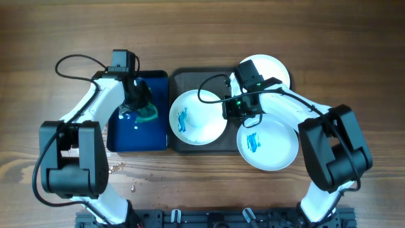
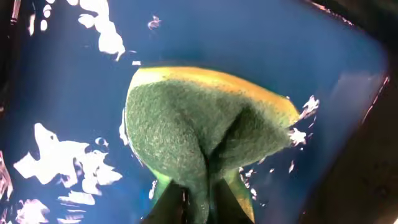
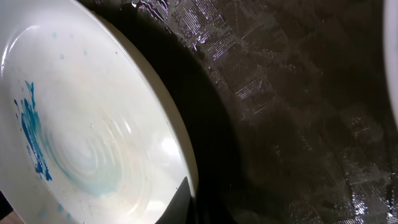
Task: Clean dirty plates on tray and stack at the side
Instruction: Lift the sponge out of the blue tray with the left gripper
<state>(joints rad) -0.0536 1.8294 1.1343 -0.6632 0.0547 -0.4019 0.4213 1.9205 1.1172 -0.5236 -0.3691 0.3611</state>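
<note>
Wood table [image 1: 38, 38]: L gripper [image 2: 198, 198] pinches sponge [image 2: 186, 124]; R gripper [image 1: 229, 109] clamps plate [image 1: 196, 117] rim.

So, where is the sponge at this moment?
In the overhead view, the sponge is on the robot's left side, pinched in the left tool over the deep-blue tray.

Your overhead camera is looking straight down on the brown wooden table [image 1: 316, 38], taking in the narrow deep-blue rectangular tray [image 1: 136, 139] and the large dark grey rectangular tray [image 1: 186, 79] beside it. Your left wrist camera is pointing down from very near at a green-and-yellow sponge [image 2: 186, 124] over that blue tray's floor. Your right wrist camera is peering, low and close, across the grey tray's textured floor at a round white plate with a blue smear [image 3: 81, 124], probably the plate [image 1: 197, 117] lying at that tray's left overhead.
</note>
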